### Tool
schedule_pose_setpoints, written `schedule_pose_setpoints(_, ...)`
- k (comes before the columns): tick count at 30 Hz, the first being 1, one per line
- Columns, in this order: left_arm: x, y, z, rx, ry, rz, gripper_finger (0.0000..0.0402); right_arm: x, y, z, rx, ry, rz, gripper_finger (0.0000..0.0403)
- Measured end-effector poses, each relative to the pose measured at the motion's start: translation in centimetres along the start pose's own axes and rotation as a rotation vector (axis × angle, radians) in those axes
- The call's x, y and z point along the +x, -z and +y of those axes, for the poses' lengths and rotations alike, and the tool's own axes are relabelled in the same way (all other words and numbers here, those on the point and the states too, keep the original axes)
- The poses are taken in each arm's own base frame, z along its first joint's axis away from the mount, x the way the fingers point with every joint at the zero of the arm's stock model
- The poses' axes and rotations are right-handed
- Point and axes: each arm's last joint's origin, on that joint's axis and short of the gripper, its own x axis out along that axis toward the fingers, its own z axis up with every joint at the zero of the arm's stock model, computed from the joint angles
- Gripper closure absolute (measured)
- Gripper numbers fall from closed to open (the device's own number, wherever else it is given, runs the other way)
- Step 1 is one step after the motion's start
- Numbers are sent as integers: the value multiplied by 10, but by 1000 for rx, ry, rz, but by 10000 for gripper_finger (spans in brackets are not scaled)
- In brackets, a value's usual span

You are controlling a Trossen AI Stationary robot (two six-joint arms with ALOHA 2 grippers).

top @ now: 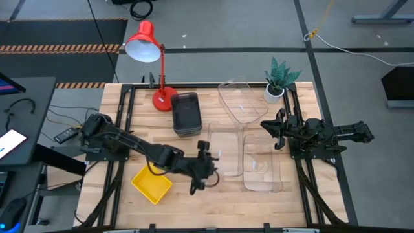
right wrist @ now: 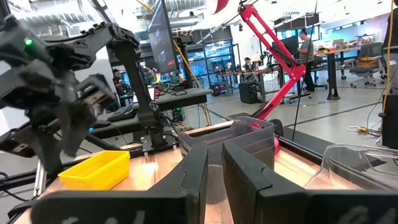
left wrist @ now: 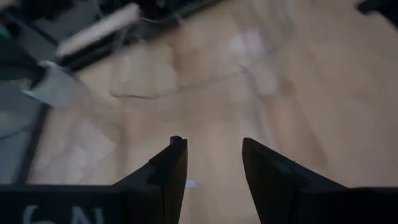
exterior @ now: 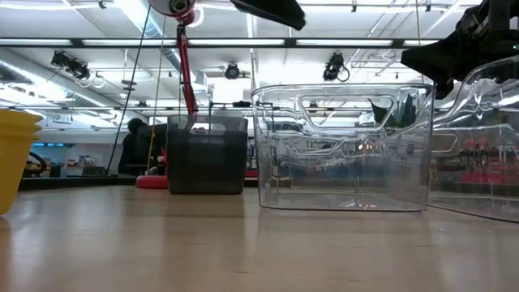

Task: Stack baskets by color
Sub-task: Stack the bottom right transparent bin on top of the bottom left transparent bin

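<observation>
Robotics lab, monitors [right wrist: 163, 43], desks, office chairs [right wrist: 367, 59]

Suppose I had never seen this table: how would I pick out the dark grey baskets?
Start at the red desk lamp at the table's far edge. Right beside its base sits the dark grey basket stack. It is the only opaque dark thing there: the neighbours to its right are clear baskets, and the yellow basket lies towards the near edge.

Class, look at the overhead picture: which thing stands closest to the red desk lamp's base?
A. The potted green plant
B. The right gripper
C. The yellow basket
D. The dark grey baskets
D: in the high view the dark grey baskets sit right beside the red desk lamp base, while the yellow basket, the plant and the right gripper lie farther off.
</observation>
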Motion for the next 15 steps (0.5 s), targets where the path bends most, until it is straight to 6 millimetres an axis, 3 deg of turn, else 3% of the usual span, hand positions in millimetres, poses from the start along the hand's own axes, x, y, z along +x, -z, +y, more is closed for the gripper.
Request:
schedule_pose_setpoints(6, 10, 6, 20, -65, -38, 30, 241, 0, 0, 0, 0, 0, 0, 349)
schedule_pose_setpoints(15, 18, 23, 32, -139, -39, 146, 242, 0, 0, 0, 0, 0, 0, 349)
